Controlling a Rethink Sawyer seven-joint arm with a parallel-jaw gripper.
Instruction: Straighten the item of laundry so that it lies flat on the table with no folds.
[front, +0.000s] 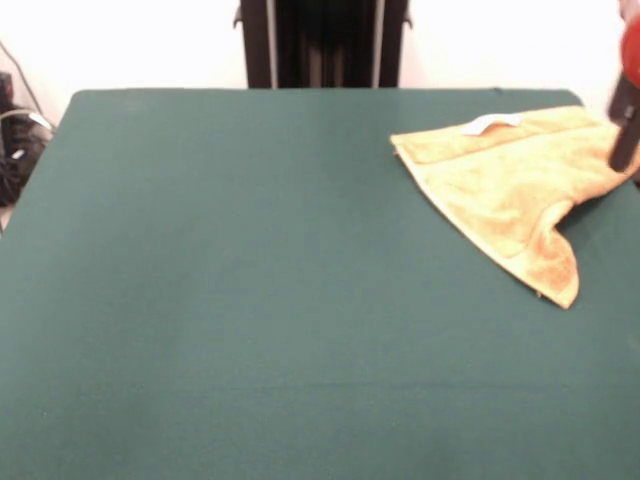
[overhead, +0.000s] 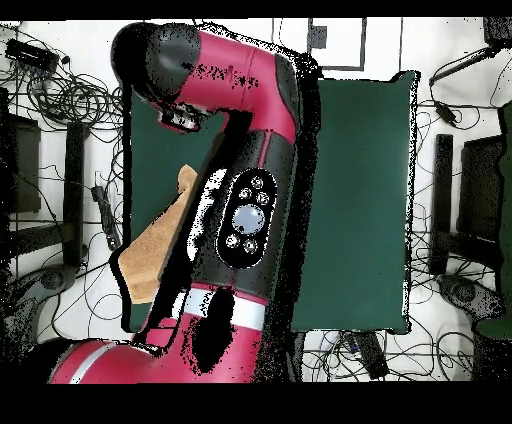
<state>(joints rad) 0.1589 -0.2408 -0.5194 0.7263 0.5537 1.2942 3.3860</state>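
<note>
Towel (front: 515, 190) rumpled, gripper (front: 626, 140) in the air, clear of it.

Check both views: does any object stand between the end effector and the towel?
Nothing visible does. The end effector is in the air, clear of the towel, with no other object between them. Bare table shows between them from overhead.

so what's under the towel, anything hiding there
Only the table shows around the towel, which lies crumpled with folds near the edge. Nothing pokes out from beneath, but the cloth covers whatever is directly under it, so a flat thing cannot be excluded.
</note>
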